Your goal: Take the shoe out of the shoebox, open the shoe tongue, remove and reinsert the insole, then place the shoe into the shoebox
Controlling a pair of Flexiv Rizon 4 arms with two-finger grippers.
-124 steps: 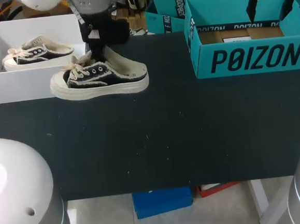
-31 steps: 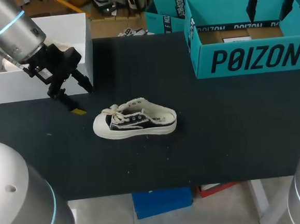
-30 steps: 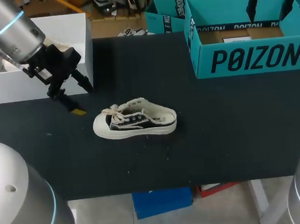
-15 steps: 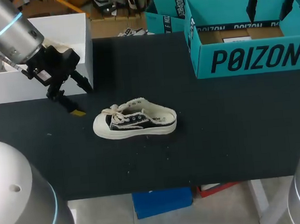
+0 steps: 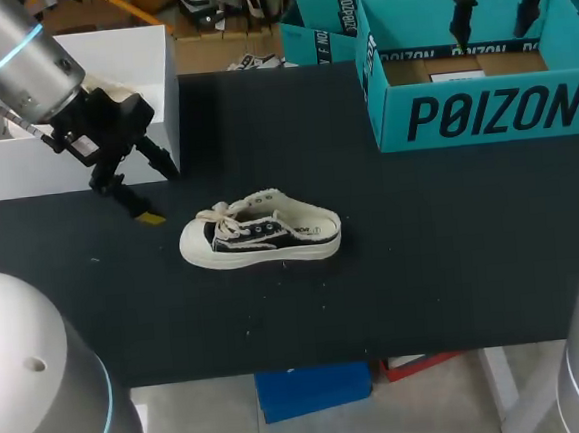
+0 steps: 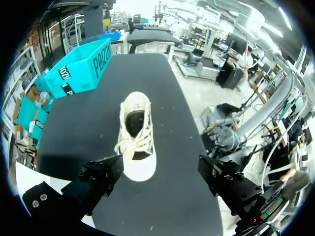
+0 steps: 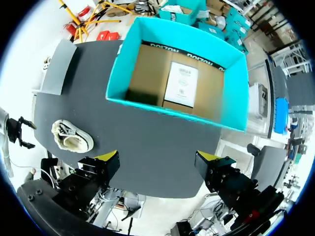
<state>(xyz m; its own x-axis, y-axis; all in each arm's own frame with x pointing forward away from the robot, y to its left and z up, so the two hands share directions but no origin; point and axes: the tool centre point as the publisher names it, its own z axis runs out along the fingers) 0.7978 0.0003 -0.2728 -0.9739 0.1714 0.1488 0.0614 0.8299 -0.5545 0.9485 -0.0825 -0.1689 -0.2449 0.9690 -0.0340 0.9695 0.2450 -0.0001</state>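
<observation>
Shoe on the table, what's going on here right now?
Neither arm holds the shoe: it sits on its sole on the table, out of the white box. The left tool hangs open between that box and the shoe's toe, apart from the shoe. The right tool hangs open above the teal box.

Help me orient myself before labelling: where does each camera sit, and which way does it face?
Head view: above and behind the robot, looking down on the table; both arms show, left gripper near the white box, right gripper over the teal box.
Left wrist view: on the left arm, looking along its open gripper at the shoe.
Right wrist view: on the right arm, looking down past its open gripper into the teal box.
Shared: all three show the shoe and teal box.
</observation>
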